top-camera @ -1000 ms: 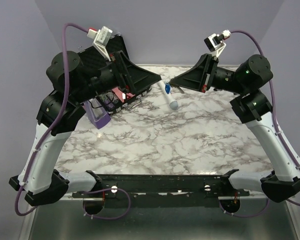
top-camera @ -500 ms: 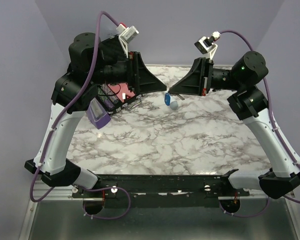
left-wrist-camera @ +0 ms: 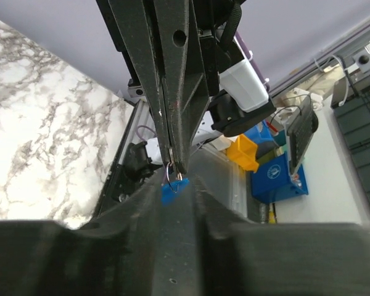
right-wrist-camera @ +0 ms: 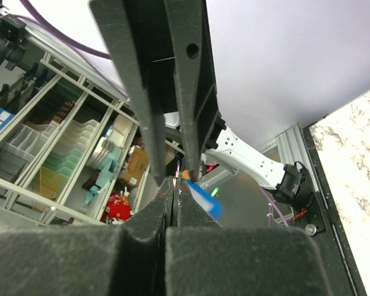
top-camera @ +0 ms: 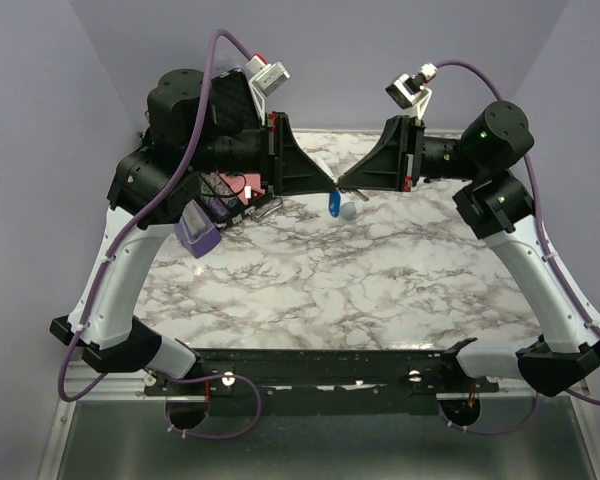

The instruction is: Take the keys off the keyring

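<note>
Though tiny, easy to spot by its blue: the keyring (top-camera: 333, 203), hanging clear of the marble table (top-camera: 310, 280) above its far middle, right under the meeting tips of both arms. From the left wrist, sits at the very end of the left gripper (left-wrist-camera: 172, 184), held by the right one, with the left fingers still closing on it. Just above it, points down the right gripper (left-wrist-camera: 174, 164), fingers pressed to a mere seam, with a thin wire loop at the tip. Cannot tell which part of the keyring that seam pinches; cannot pick out the keys themselves, too small and crowded by black fingers.

Just beside the keyring in the top view, spot the rounded end of a white wand (top-camera: 350, 210), otherwise hidden behind the grippers. Further left, half covered by the left arm: a pink object (top-camera: 238, 187), and near it a purple metronome (top-camera: 198, 230) toward the table's left edge. Past the fingers in both wrist views, shelving, bins and part of the marble table.
</note>
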`<state>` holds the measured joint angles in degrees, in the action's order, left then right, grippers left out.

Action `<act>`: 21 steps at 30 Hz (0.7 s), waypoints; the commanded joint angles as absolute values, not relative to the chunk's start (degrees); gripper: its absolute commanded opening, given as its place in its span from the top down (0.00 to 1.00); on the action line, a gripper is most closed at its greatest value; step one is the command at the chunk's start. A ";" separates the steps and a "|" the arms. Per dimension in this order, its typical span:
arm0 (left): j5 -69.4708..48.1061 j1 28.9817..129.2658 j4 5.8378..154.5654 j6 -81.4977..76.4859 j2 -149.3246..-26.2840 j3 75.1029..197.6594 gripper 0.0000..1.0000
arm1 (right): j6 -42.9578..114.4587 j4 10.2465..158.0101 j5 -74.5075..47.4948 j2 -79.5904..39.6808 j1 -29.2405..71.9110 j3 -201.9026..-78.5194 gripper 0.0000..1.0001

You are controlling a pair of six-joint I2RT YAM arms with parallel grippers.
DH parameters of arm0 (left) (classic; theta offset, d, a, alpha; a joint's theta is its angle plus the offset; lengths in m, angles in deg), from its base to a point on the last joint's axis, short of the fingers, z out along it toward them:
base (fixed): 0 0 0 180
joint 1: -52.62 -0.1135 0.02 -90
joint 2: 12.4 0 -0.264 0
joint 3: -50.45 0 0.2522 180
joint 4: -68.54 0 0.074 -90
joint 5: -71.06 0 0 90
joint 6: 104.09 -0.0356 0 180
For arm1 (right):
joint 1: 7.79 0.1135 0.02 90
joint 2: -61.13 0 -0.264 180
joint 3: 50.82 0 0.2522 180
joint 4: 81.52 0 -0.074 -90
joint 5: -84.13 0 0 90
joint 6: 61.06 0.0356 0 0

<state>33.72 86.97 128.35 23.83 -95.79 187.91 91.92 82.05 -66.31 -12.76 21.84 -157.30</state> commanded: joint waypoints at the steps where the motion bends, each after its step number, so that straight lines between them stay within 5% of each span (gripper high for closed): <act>1: 33.27 87.69 128.45 22.83 -96.07 189.19 0.82 | 92.22 82.97 -68.36 -12.97 22.18 -159.24 0.99; 4: 32.39 87.78 128.71 23.09 -96.33 190.15 1.00 | 92.04 82.79 -68.01 -12.79 22.18 -159.23 0.99; 21: 10.96 95.16 118.87 35.04 -93.08 186.29 1.00 | 91.25 84.19 -56.76 -12.97 22.18 -161.17 0.99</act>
